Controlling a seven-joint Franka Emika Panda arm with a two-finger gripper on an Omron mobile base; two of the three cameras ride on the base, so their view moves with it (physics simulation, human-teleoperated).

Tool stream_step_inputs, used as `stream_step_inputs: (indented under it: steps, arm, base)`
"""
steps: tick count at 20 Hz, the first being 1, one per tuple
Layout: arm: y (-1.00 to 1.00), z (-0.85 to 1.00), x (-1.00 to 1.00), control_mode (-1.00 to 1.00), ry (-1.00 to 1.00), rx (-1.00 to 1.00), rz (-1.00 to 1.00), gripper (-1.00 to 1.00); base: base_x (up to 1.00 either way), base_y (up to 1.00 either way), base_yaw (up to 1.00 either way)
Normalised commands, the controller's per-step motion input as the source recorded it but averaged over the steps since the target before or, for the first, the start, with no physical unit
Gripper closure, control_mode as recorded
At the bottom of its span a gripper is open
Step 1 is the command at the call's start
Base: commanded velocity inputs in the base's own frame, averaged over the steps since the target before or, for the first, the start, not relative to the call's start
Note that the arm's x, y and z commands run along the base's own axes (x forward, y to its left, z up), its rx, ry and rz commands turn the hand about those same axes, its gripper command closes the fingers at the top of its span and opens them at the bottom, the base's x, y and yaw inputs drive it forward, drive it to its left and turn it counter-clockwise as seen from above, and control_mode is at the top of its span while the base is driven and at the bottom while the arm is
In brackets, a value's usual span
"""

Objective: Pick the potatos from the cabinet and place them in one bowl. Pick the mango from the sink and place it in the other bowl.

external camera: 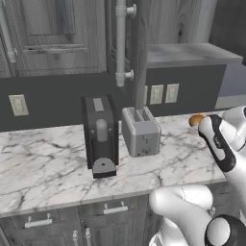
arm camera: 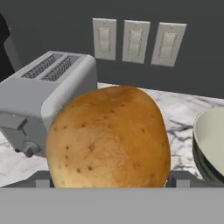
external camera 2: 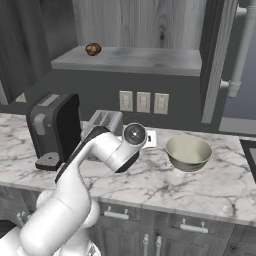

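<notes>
My gripper (arm camera: 111,180) is shut on a large orange-brown potato (arm camera: 109,138), with a dark finger showing at each side of it. The same potato (external camera: 196,119) shows as an orange lump over the counter beside my hand. A second, darker potato (external camera 2: 93,49) lies at the left end of the open cabinet's pale shelf (external camera 2: 140,60). The pale beige bowl (external camera 2: 188,152) stands on the marble counter just right of my hand, its rim (arm camera: 205,135) close to the held potato. The mango and the other bowl are out of view.
A silver toaster (external camera: 140,130) and a black coffee machine (external camera: 100,134) stand on the counter left of my hand. The cabinet door (external camera 2: 215,60) hangs open above the bowl. Wall outlets (external camera 2: 143,102) sit behind. The sink's black corner (external camera 2: 250,152) is at the far right.
</notes>
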Motion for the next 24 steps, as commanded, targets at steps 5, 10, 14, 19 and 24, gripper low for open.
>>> stream_step_inputs:
  steps: [5,10,14,19,24]
  arm:
    - [-0.20,-0.10,0.35,-1.00,0.08,0.00,0.00,1.00]
    - [-0.21,0.00,0.07,-1.00,0.02,0.00,0.00,1.00]
    - [-0.18,0.00,0.00,-1.00,0.00,0.00,0.00,1.00]
    - [-0.24,0.00,0.00,-1.00,0.00,0.00,0.00,1.00]
    - [-0.29,0.00,0.00,-1.00,0.01,0.00,0.00,1.00]
  base:
    - [0.00,0.00,0.00]
    - [0.00,0.00,0.00]
    - [0.00,0.00,0.00]
    - [0.00,0.00,0.00]
    - [0.00,0.00,0.00]
